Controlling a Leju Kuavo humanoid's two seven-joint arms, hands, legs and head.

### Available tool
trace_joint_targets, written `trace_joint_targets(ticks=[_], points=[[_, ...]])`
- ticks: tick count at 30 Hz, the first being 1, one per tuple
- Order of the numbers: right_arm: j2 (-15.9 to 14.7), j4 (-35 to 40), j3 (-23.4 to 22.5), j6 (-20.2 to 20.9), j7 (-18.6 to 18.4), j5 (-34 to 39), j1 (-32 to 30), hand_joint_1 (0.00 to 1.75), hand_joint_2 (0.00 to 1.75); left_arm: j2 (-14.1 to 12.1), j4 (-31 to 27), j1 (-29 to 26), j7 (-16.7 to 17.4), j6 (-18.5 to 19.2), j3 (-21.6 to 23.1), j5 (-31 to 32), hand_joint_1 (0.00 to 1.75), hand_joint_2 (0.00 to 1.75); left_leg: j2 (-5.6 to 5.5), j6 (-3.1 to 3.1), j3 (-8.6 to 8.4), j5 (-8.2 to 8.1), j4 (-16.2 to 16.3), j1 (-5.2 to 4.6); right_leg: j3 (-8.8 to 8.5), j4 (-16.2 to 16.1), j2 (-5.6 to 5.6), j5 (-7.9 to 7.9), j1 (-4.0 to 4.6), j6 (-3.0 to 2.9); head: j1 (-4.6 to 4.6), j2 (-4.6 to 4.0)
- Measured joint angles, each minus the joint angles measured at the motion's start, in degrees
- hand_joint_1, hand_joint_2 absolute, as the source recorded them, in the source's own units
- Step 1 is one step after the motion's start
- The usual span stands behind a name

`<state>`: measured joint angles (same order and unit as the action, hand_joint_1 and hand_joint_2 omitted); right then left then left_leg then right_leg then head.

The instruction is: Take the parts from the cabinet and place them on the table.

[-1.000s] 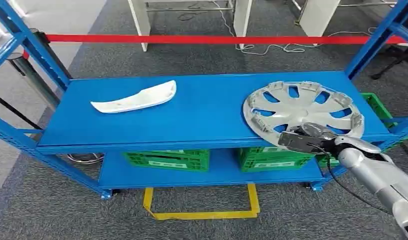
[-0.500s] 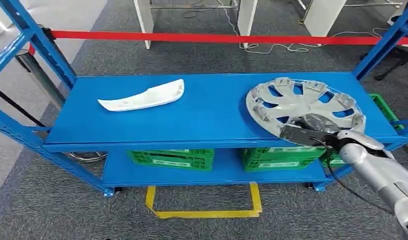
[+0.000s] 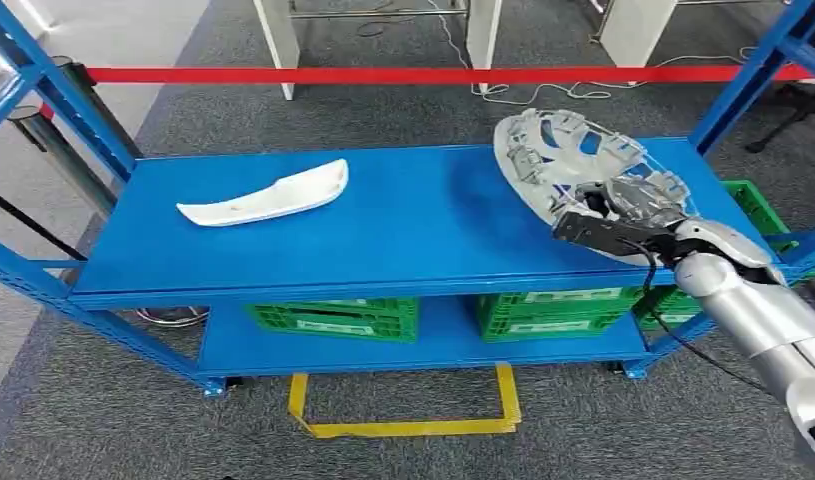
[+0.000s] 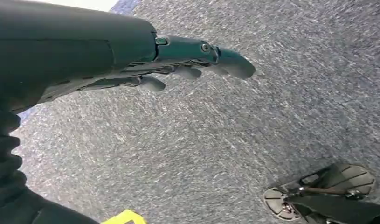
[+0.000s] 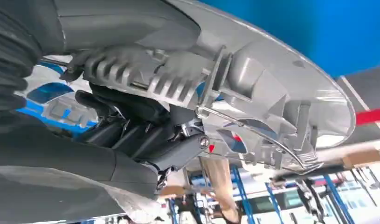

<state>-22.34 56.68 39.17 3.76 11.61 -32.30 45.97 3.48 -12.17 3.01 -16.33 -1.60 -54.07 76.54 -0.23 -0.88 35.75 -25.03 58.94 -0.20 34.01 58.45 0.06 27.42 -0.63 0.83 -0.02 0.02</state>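
A silver hubcap [image 3: 573,165] is tilted up off the right end of the blue shelf [image 3: 403,225], its ribbed back facing me. My right hand [image 3: 608,225] grips its near rim. The right wrist view shows the dark fingers [image 5: 146,140] hooked through the hubcap's [image 5: 272,102] openings. A white curved trim part [image 3: 268,196] lies flat at the shelf's left end. My left hand [image 4: 188,63] hangs over grey carpet, fingers slightly curled and close together, holding nothing.
Blue uprights [image 3: 53,95] frame the rack on both sides. Green crates [image 3: 333,318] sit on the lower shelf. A red barrier tape [image 3: 383,75] runs behind the rack, with white table legs [image 3: 278,45] beyond. Yellow floor tape [image 3: 403,425] marks the carpet in front.
My right hand has lifted the hubcap from lying flat on the shelf to a steep tilt, moving it up and back. The white trim part stays in place.
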Motion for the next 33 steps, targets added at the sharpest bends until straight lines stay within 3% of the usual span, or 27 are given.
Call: trace_joint_targets(ticks=[3, 4, 5, 6, 8, 9, 10, 11, 13, 14, 15, 16, 18, 20, 21, 23, 24, 25, 27, 28, 29, 30, 33], points=[[0.09, 0.94, -0.39, -0.02, 0.00, -0.07, 0.08, 1.75, 1.75, 0.00, 0.00, 0.01, 0.02, 0.00, 0.02, 0.02, 0.00, 1.75, -0.07, -0.35, 0.18, -0.20, -0.07, -0.21, 0.02, -0.45, -0.19, -0.23, -0.26, 0.89, 0.00, 0.00], [0.11, 1.29, -0.57, -0.02, 0.00, -0.04, 0.14, 1.75, 1.75, 0.00, 0.00, 0.04, 0.02, 0.00, 0.04, 0.02, 0.00, 1.75, -0.06, -0.82, -0.05, 0.14, -0.83, -0.03, 0.03, -0.46, -0.19, -0.05, -0.23, 1.29, 0.07, 0.00], [0.11, 1.42, -0.74, -0.02, 0.00, -0.02, 0.21, 1.75, 1.75, 0.13, 0.00, 0.10, 0.02, 0.00, 0.07, 0.02, 0.00, 1.75, -0.06, -1.15, -0.29, 0.36, -1.15, 0.18, 0.97, 0.55, -0.12, 1.05, -0.37, 1.33, 0.13, 0.00], [0.11, 1.53, -0.79, 0.00, -0.02, -0.02, 0.41, 1.75, 1.75, 0.13, 0.00, 0.22, 0.02, 0.00, 0.09, 0.02, 0.00, 1.75, -0.08, -1.43, -0.25, 0.43, -1.15, 0.22, 2.31, 3.69, -0.09, 3.10, -0.33, 1.36, 0.28, 0.00], [0.11, 1.64, -0.81, 0.00, 0.00, -0.04, 0.35, 1.75, 1.75, 0.13, 0.00, 0.21, 0.02, 0.00, 0.09, 0.02, 0.00, 1.75, -0.08, -1.56, -0.24, 0.34, -1.12, 0.19, 6.80, 13.47, -0.05, 7.12, -0.35, 1.58, 0.31, 0.00], [0.11, 1.64, -0.81, 0.00, 0.00, -0.04, 0.30, 1.75, 1.75, 0.13, 0.00, 0.21, 0.02, 0.00, 0.09, 0.02, 0.00, 1.75, -0.08, -1.61, -0.23, 0.31, -1.08, 0.18, 8.64, 16.98, -0.06, 8.00, -0.36, 1.78, 0.37, 0.00], [0.11, 1.64, -0.81, 0.00, 0.00, -0.04, 0.24, 1.75, 1.75, 0.13, 0.00, 0.22, 0.02, 0.00, 0.09, 0.02, 0.00, 1.75, -0.09, -1.61, -0.26, 0.30, -1.07, 0.20, 9.18, 17.69, -0.08, 7.53, -0.44, 1.93, 0.35, 0.00], [0.11, 1.64, -0.81, 0.00, 0.00, -0.07, 0.26, 1.75, 1.75, 0.15, 0.00, 0.25, 0.02, 0.02, 0.09, 0.02, 0.00, 1.75, -0.10, -1.60, -0.32, 0.27, -1.03, 0.27, 8.52, 15.99, -0.09, 5.90, -0.52, 2.07, 0.37, 0.00], [0.11, 1.86, -0.94, 0.00, 0.00, -0.04, 0.41, 1.75, 1.75, 0.33, 0.00, 0.26, 0.02, 0.02, 0.15, 0.09, 0.00, 1.75, -0.21, -1.27, -0.37, 0.02, -0.67, 0.56, 4.02, 6.40, -0.17, 0.51, -0.71, 2.22, 0.39, 0.00], [0.11, 1.99, -1.07, 0.00, -0.02, -0.02, 0.52, 1.75, 1.75, 0.37, 0.00, 0.25, 0.02, 0.02, 0.15, 0.11, 0.00, 1.75, -0.27, -0.89, -0.30, -0.23, -0.41, 0.53, 1.90, 1.82, -0.27, -1.13, -0.88, 2.35, 0.41, 0.00], [0.18, 2.03, -1.07, 0.02, -0.02, 0.02, 0.86, 1.75, 1.75, 0.33, 0.00, 0.30, 0.02, 0.02, 0.15, 0.15, 0.00, 1.75, -0.30, -0.55, 0.08, -0.42, 0.09, 0.14, 0.46, 0.55, -0.18, -0.18, -0.48, 2.25, 0.48, 0.00], [0.22, 2.29, -1.09, 0.02, 0.00, 0.02, 0.94, 1.75, 1.75, 0.33, 0.00, 0.30, 0.02, 0.02, 0.15, 0.22, 0.00, 1.75, -0.34, -0.33, 0.34, -0.28, 0.19, 0.12, 0.61, 0.38, -0.11, 0.05, -0.64, 1.65, 0.30, 0.00], [0.26, 2.97, -1.18, 0.04, -0.02, 0.04, 1.03, 1.75, 1.75, 0.33, 0.00, 0.23, 0.04, 0.00, 0.15, 0.52, 0.00, 1.75, -0.31, 0.02, 0.32, -0.08, 0.07, 0.15, 0.86, 0.62, 0.04, 0.07, -0.48, 1.13, 0.37, 0.00], [0.46, 3.69, -1.27, 0.07, -0.09, 0.04, 1.44, 1.75, 1.75, 0.35, 0.00, 0.33, 0.09, 0.00, 0.17, 0.61, 0.00, 1.75, -0.22, 0.72, 0.55, -0.94, 0.85, 0.24, 0.57, 0.41, -0.06, -0.12, -0.90, 0.46, 0.35, 0.00], [0.52, 4.19, -1.42, 0.07, -0.11, -0.02, 1.68, 1.75, 1.75, 0.42, 0.00, 0.37, 0.09, -0.02, 0.22, 0.61, 0.00, 1.75, -0.09, 1.05, 1.38, -2.49, 3.04, 0.27, 0.47, 0.42, -0.10, -0.05, -0.89, 0.08, 0.13, 0.00], [0.68, 4.90, -1.44, 0.07, -0.20, -0.20, 2.12, 1.75, 1.75, 0.39, 0.00, 0.35, 0.13, -0.02, 0.20, 0.63, 0.00, 1.75, -0.09, 1.44, 5.18, -6.60, 11.79, 0.41, 0.42, 0.43, -0.13, -0.02, -0.77, -0.15, 0.11, 0.00], [0.70, 5.20, -1.44, 0.09, -0.26, -0.31, 2.16, 1.75, 1.75, 0.42, 0.00, 0.33, 0.13, -0.02, 0.20, 0.70, 0.00, 1.75, -0.09, 1.50, 7.23, -7.98, 16.09, 0.43, 0.39, 0.45, -0.12, 0.03, -0.68, -0.23, 0.15, 0.00], [0.70, 5.59, -1.44, 0.07, -0.33, -0.39, 2.16, 1.75, 1.75, 0.44, 0.00, 0.31, 0.20, -0.02, 0.22, 0.79, 0.00, 1.75, -0.08, 1.48, 8.13, -8.10, 17.86, 0.43, 0.35, 0.47, -0.12, 0.07, -0.63, -0.29, 0.13, 0.00], [0.83, 6.20, -1.46, 0.07, -0.46, -0.39, 2.27, 1.75, 1.75, 0.46, 0.00, 0.30, 0.37, -0.02, 0.22, 1.07, 0.00, 1.75, -0.09, 1.16, 7.17, -5.42, 15.32, 0.41, 0.19, 0.47, -0.04, 0.15, -0.55, -0.37, 0.11, 0.00], [0.89, 6.78, -1.46, 0.09, -0.61, -0.48, 2.59, 1.75, 1.75, 0.44, 0.00, 0.34, 0.65, -0.39, 0.22, 1.11, 0.00, 1.75, -0.09, 0.70, 4.54, -1.74, 9.22, 0.33, 0.06, 0.47, 0.05, 0.23, -0.54, -0.34, 0.17, 0.00], [0.98, 7.30, -1.46, 0.09, -0.68, -0.50, 2.91, 1.75, 1.75, 0.39, 0.00, 0.35, 0.94, -0.79, 0.22, 1.11, 0.00, 1.75, -0.09, 0.32, 2.33, 0.79, 4.04, 0.24, -0.01, 0.46, 0.13, 0.29, -0.54, -0.32, 0.13, 0.00], [1.03, 7.74, -1.46, 0.09, -0.74, -0.55, 3.14, 1.75, 1.75, 0.35, 0.00, 0.40, 1.09, -1.20, 0.22, 1.11, 0.00, 1.75, -0.13, 0.08, 1.00, 0.29, 1.66, 0.01, 0.02, 0.39, 0.18, 0.34, -0.45, -0.20, 0.20, 0.00], [1.14, 9.53, -1.18, 0.26, -1.22, -1.09, 3.40, 1.75, 1.75, 0.35, 0.00, 0.45, 1.86, -3.22, 0.20, 1.07, 0.00, 1.75, -0.25, -0.17, 0.85, 0.03, 0.43, -0.30, 0.45, 0.25, 0.24, 0.01, -0.49, 0.65, 0.28, 0.00]])
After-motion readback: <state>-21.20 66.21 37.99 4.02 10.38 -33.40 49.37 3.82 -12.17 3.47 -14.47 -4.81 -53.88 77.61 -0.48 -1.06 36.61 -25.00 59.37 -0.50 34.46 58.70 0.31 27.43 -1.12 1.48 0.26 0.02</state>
